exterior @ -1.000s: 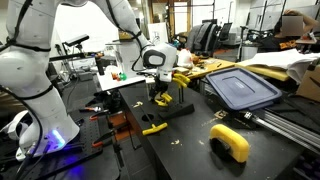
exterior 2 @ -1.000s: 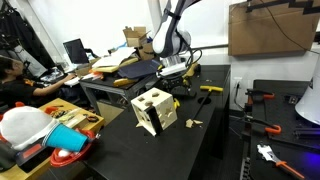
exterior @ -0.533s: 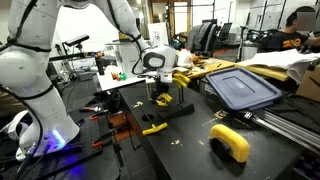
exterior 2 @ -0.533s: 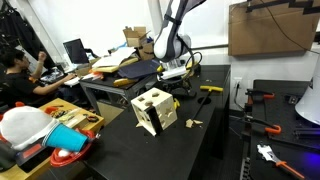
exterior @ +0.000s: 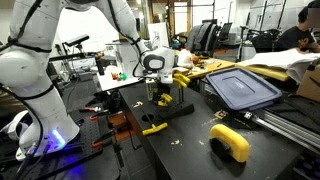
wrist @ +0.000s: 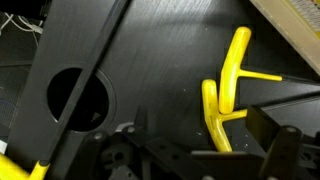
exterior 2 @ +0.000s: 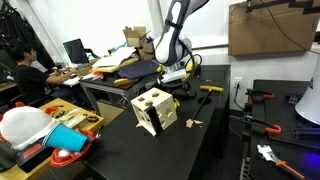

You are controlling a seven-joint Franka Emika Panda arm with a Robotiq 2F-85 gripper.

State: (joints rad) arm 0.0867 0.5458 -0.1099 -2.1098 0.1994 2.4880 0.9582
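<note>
My gripper [wrist: 201, 124] is open and points down at the black table [wrist: 150, 60]. Two yellow T-handle tools lie on the table beneath it. The nearer T-handle tool [wrist: 214, 115] lies between my two dark fingers [wrist: 272, 138], and nothing grips it. The second T-handle tool [wrist: 237, 58] lies just beyond and crosses it. In both exterior views my gripper [exterior: 159, 88] [exterior 2: 173, 75] hangs just above these yellow tools [exterior: 164, 99]. Another yellow tool [exterior: 153, 129] lies nearer the table's front edge.
A round hole [wrist: 74, 96] opens in the table by the gripper. A blue bin lid [exterior: 240, 87] lies beside the same table, and a yellow curved piece [exterior: 231, 141] lies on it. A wooden block with holes [exterior 2: 153, 110], a blue cup [exterior 2: 66, 158] and red-handled tools [exterior 2: 262, 97] appear elsewhere.
The arm and gripper have hardly moved, and the jaws stay open. People in the background have shifted.
</note>
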